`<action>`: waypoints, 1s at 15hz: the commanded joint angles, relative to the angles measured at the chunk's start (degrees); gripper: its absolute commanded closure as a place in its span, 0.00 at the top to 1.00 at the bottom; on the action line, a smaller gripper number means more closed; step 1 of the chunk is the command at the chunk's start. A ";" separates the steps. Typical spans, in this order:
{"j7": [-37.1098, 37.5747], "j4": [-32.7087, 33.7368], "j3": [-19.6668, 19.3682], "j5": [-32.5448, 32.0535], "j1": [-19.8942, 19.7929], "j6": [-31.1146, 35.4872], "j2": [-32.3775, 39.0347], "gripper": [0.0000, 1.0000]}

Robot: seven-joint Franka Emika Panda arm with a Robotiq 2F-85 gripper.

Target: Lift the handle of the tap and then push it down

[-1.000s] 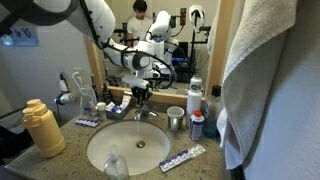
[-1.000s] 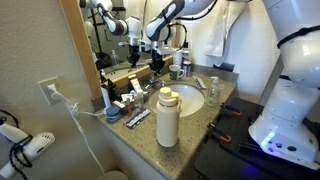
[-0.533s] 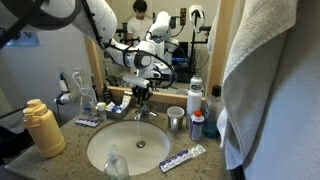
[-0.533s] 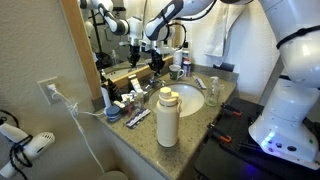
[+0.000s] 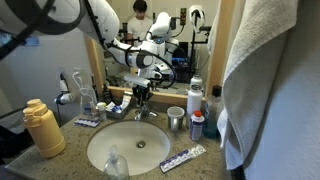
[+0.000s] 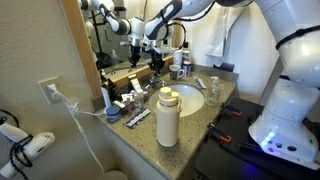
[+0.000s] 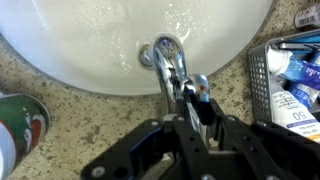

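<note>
The end effector (image 7: 196,101), fingers narrow, pinches the handle (image 7: 174,78) atop the tap (image 7: 165,52) behind the sink (image 7: 80,50); exterior views blur this grasp; only the arm's upper links have visibly shifted since earlier

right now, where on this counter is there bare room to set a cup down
Bare granite lies between the yellow bottle and the basin rim. Between the basin and the hanging towel it is crowded: steel cup, blue bottle, white bottle. Behind the basin, the gripper is at the tap.
</note>
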 commanded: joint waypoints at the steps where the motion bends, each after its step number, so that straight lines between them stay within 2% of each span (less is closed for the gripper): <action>1: 1.70 -2.24 -1.95 -0.83 -1.36 -4.70 0.71 0.06; 10: -7.31 -2.32 -0.03 3.40 -4.80 -6.33 1.69 0.06; 15: -9.38 -1.35 0.21 5.19 -5.63 -7.25 2.73 0.06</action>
